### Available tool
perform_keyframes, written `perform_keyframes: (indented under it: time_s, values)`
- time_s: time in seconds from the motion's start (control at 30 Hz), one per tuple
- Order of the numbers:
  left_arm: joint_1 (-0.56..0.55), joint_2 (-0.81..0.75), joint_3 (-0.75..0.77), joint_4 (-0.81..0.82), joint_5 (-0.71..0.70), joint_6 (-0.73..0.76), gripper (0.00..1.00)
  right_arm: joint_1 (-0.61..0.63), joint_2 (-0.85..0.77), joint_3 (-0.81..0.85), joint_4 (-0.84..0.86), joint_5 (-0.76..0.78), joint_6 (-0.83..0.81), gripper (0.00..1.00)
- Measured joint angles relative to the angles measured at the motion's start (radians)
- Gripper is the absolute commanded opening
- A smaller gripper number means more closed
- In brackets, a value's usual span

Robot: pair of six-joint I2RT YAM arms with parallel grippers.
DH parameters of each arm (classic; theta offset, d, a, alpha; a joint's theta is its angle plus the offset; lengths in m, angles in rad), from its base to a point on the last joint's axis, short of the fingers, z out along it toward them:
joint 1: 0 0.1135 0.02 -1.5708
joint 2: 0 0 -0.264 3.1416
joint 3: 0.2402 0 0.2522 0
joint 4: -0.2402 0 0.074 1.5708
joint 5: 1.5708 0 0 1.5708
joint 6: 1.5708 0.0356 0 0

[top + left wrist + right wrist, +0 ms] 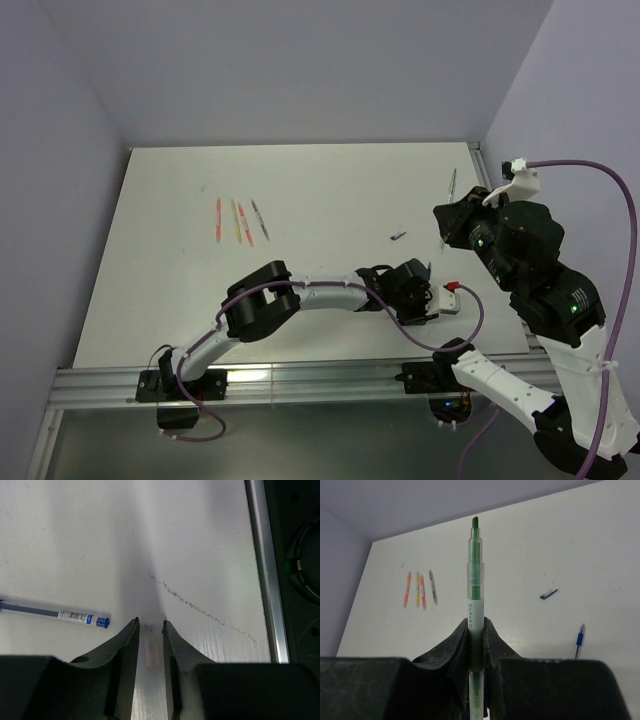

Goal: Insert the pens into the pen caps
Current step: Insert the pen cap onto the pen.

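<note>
My left gripper [150, 625] is low over the white table, open only narrowly. Its fingers straddle a pale translucent pen cap [151, 652] that lies between them with a thin gap on each side. A blue pen [55, 613] lies just to its left. From above, the left gripper [415, 285] is at the front right of the table. My right gripper [475, 622] is shut on a green-clear pen [475, 595], held upright above the table. A dark blue cap [549, 594] lies on the table beyond it.
Orange, yellow, red-pink and grey pens [238, 222] lie side by side at the back left. A metal rail [265, 570] bounds the table's right side, with my right arm [540, 270] above it.
</note>
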Motion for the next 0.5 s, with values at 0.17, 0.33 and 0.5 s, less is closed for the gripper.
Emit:
perform_keyframes:
  time_s: [0.17, 0.33, 0.5]
  values:
    - [0.002, 0.000, -0.001, 0.002, -0.001, -0.001, 0.29, 0.000, -0.006, -0.012, 0.000, 0.000, 0.000, 0.00]
    - [0.002, 0.000, -0.002, 0.002, -0.002, -0.002, 0.29, 0.000, -0.009, -0.015, 0.000, 0.000, 0.000, 0.00]
    - [0.002, 0.000, -0.003, 0.002, -0.005, -0.003, 0.28, 0.000, -0.012, -0.016, 0.000, -0.001, 0.000, 0.00]
